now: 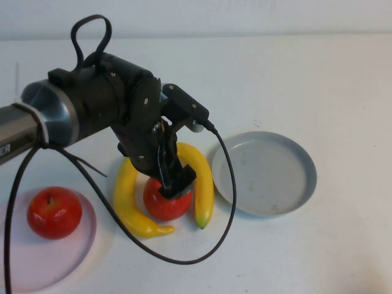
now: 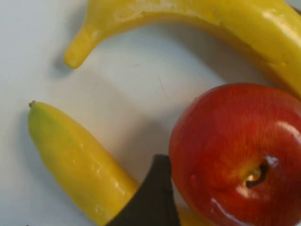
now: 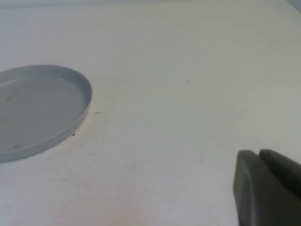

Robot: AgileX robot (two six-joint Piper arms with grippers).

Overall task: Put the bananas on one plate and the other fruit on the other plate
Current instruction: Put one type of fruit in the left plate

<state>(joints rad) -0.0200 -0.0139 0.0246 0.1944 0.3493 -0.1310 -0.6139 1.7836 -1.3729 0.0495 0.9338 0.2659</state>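
Between the two bananas [image 1: 205, 184], my left gripper [image 1: 174, 184] is spread over the loose apple [image 1: 166, 201]: close squarely, avoiding either banana (right gripper [image 3: 268, 188] pressed together, parked).

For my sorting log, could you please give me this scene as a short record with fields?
pink plate: holds one apple
grey-blue plate: holds nothing
second apple: on the table between the two bananas
left banana: on the table, off both plates
right banana: on the table beside the grey-blue plate
left gripper: open, down over the second apple, one finger beside it
right gripper: shut, over bare table near the grey-blue plate
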